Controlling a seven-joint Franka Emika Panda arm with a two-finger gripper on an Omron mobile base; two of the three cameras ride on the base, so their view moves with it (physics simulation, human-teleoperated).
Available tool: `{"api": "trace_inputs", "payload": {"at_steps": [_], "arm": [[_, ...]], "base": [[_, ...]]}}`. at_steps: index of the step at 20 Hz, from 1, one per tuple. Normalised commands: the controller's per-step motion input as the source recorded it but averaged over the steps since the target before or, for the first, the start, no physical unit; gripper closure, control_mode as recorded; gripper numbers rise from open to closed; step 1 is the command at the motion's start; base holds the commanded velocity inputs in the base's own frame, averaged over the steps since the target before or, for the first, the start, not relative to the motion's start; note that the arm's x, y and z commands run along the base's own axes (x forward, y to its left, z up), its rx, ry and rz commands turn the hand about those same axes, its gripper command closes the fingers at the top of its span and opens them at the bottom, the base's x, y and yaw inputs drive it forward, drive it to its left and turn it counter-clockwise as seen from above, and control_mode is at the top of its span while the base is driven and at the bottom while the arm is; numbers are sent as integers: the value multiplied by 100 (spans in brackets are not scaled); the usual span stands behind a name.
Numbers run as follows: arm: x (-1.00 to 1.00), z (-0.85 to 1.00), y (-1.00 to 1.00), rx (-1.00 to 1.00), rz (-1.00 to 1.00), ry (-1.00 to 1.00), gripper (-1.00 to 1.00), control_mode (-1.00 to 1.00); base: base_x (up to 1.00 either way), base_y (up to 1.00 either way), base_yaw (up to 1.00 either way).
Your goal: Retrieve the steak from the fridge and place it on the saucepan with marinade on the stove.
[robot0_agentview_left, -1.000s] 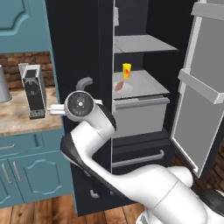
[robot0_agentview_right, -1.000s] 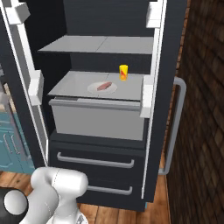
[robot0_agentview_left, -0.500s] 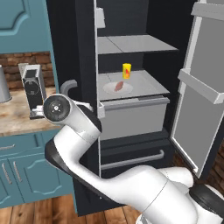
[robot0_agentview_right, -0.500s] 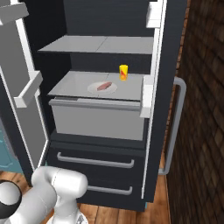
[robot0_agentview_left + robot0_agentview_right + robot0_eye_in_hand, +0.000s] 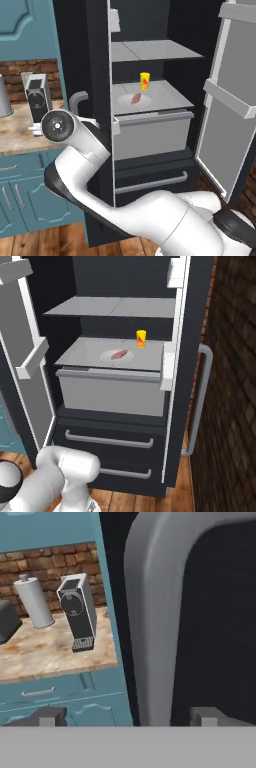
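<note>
The steak point(image 5: 135, 98) point(image 5: 119, 355) lies on a white plate point(image 5: 145, 103) point(image 5: 106, 358) on the middle shelf of the fridge point(image 5: 150, 50) point(image 5: 195, 306), whose two doors stand open. My gripper point(image 5: 129, 717) is at the left door's silver handle point(image 5: 155, 612) point(image 5: 77, 99). It is open, with its fingertips point(image 5: 50, 716) wide apart on either side of the handle and not touching it. In the left base view my wrist hides the fingers. The saucepan and the stove are out of view.
A small yellow carton point(image 5: 145, 80) point(image 5: 141, 338) stands behind the plate. A coffee machine point(image 5: 37, 97) point(image 5: 77, 612) and a paper towel roll point(image 5: 34, 602) sit on the counter left of the fridge. The right door point(image 5: 230, 100) swings outward. Two drawers point(image 5: 110, 441) sit below, beside a brick wall point(image 5: 235, 381).
The left fridge door has swung further open with my arm moving left. My gripper went from shut on the handle to open, letting go of it.
</note>
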Motion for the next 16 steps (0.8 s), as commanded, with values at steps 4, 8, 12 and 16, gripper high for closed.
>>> {"api": "trace_inputs", "payload": {"at_steps": [4, 8, 12, 16], "arm": [[0, 0, 32, 0, 20, 18, -100, -100], [-43, 1, 11, 0, 28, 9, -100, -100], [-100, 26, -18, 0, 8, -16, -100, -100], [-100, 39, -58, 0, 0, -23, -100, -100]], "base": [[0, 0, 0], [0, 0, 0], [0, 0, 0], [0, 0, 0]]}}
